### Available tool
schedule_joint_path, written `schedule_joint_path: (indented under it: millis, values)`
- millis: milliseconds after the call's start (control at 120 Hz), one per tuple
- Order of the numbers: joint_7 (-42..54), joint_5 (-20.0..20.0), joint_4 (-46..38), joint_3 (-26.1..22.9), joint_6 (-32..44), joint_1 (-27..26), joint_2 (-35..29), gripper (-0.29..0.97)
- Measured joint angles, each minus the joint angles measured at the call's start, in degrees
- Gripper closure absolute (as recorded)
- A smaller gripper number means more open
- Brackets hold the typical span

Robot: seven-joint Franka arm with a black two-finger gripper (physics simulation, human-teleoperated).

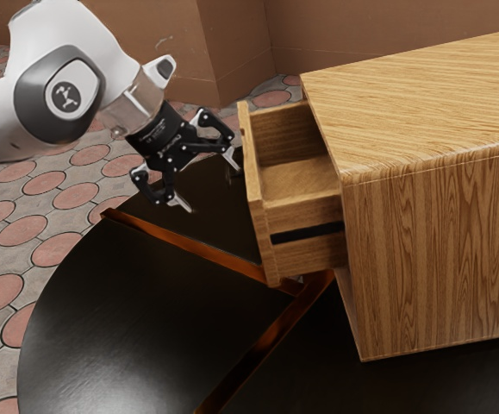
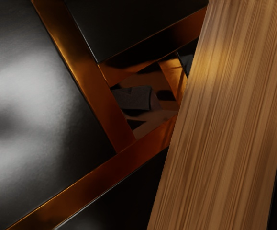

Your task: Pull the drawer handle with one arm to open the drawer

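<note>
**Drawer partly out, pincer spread beside its front**

Drawer (image 1: 296,185) stood partway out of the wooden cabinet (image 1: 430,164), which sat on the dark desk (image 1: 120,336) toward the exterior view's right. Its box lay open from above. The pincer (image 1: 208,184) hovered just beside the drawer front (image 1: 256,194), on the exterior view's left of it, fingers spread and gripping nothing.

The pull looked largely made. To take it further well, the pincer would need to close squarely on the handle. It would then draw straight along the drawer's line of travel, since a skewed pull could jam the box in the cabinet.

The handle itself could not be made out, because the front's outer face was turned away from the exterior camera. In the wrist view a slanted wooden board (image 2: 224,124), probably that front, crossed copper strips (image 2: 95,96) set in the desk. Whether the fingers touched the front was too close to tell.
</note>
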Motion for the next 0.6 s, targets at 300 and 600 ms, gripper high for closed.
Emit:
schedule_joint_path:
  millis: [300,600]
  values:
    - [0.21,0.18,-5.88,4.41,-0.03,1.19,-6.17,0.0]
    - [0.35,10.83,1.94,3.7,-12.74,0.57,-11.8,0.0]
